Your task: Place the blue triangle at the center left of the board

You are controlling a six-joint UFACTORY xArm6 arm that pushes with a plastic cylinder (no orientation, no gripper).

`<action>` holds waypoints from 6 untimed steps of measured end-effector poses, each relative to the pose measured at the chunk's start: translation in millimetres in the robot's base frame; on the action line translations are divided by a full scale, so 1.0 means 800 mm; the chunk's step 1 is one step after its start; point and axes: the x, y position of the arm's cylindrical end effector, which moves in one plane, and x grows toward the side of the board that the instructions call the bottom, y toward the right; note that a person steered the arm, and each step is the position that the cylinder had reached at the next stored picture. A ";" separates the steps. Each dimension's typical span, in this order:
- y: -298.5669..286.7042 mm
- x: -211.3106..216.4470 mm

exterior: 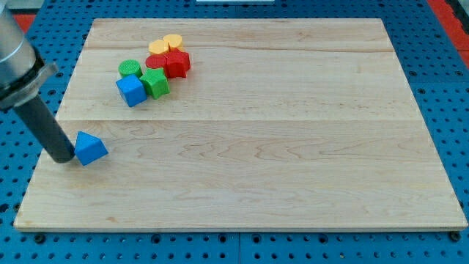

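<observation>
At the view's left, my tip (61, 158) seemingly touches the blue triangle (91, 148).

No readable text, labels, numbers or signs anywhere in the view.

Only clutter is the block bunch upper left: blue cube (131, 91), green (154, 82) and red (176, 63) ones. Elsewhere the bench (293, 147) is wide open.
</observation>
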 end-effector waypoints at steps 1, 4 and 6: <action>0.078 0.035; 0.091 0.004; 0.051 -0.007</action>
